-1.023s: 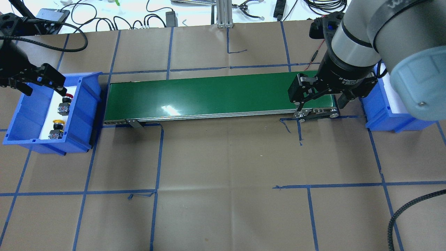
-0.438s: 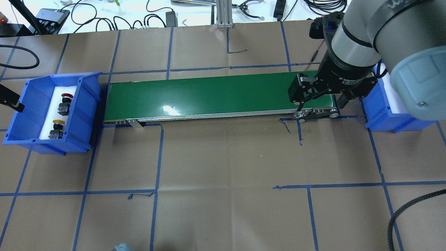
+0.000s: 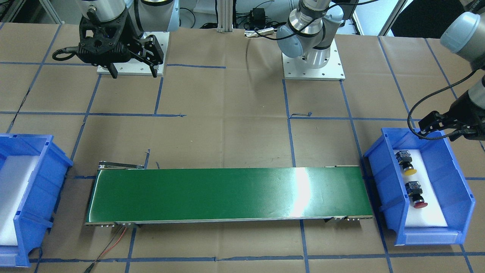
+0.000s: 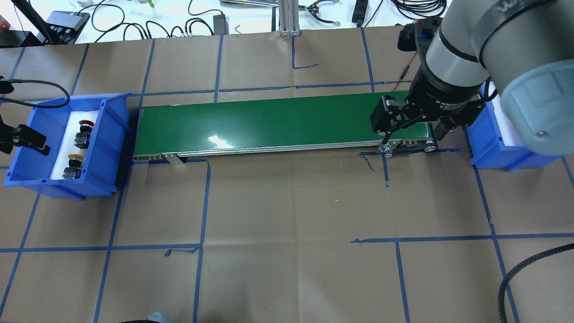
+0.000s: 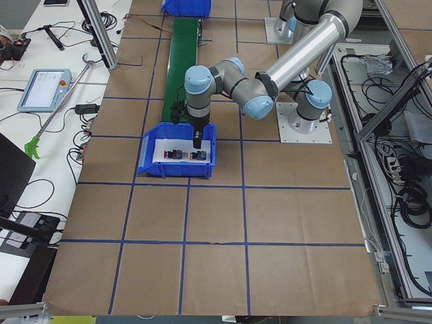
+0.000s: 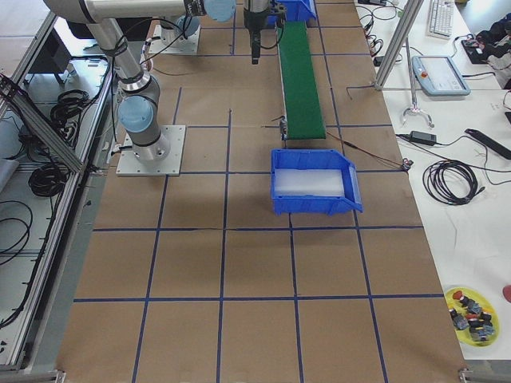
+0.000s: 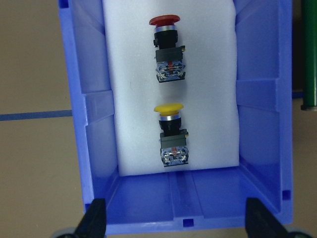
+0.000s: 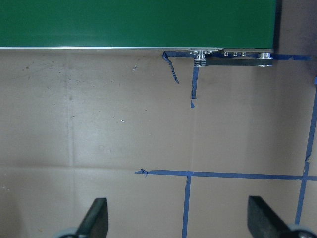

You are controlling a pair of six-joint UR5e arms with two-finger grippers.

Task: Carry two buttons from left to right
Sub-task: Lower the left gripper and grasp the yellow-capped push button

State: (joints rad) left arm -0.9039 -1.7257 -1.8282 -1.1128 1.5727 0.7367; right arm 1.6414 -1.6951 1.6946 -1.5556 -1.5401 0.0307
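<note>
Yellow-capped button point(image 7: 171, 134) and red-capped button point(image 7: 167, 49) both lie on their sides on the white foam point(image 7: 129, 99) inside the left bin point(image 7: 89, 124), just off the left end of the conveyor belt point(image 4: 278, 121); caps pointing the same way, one behind the other, apart, neither picked up yet. The left gripper point(image 7: 177, 220) hangs above that bin, fingers spread wide, nothing between them; this looks like the line-up for the first pick, I'd say.

Watch the drop; with the fingers that wide, one could clip the bin wall or nudge the neighbouring button; and those round caps on soft foam look ready to roll or pivot if the squeeze lands off the barrel. Then the belt itself; a button laid down carelessly might roll toward its edge.

At the belt's right end the right gripper point(image 8: 179, 218) hovers, spread and holding nothing; it seems set toward the belt's edge, over the brown paper point(image 8: 124, 139), so it could miss an arrival. Beyond that end sits the right bin point(image 3: 30, 182), lined with white foam.
</note>
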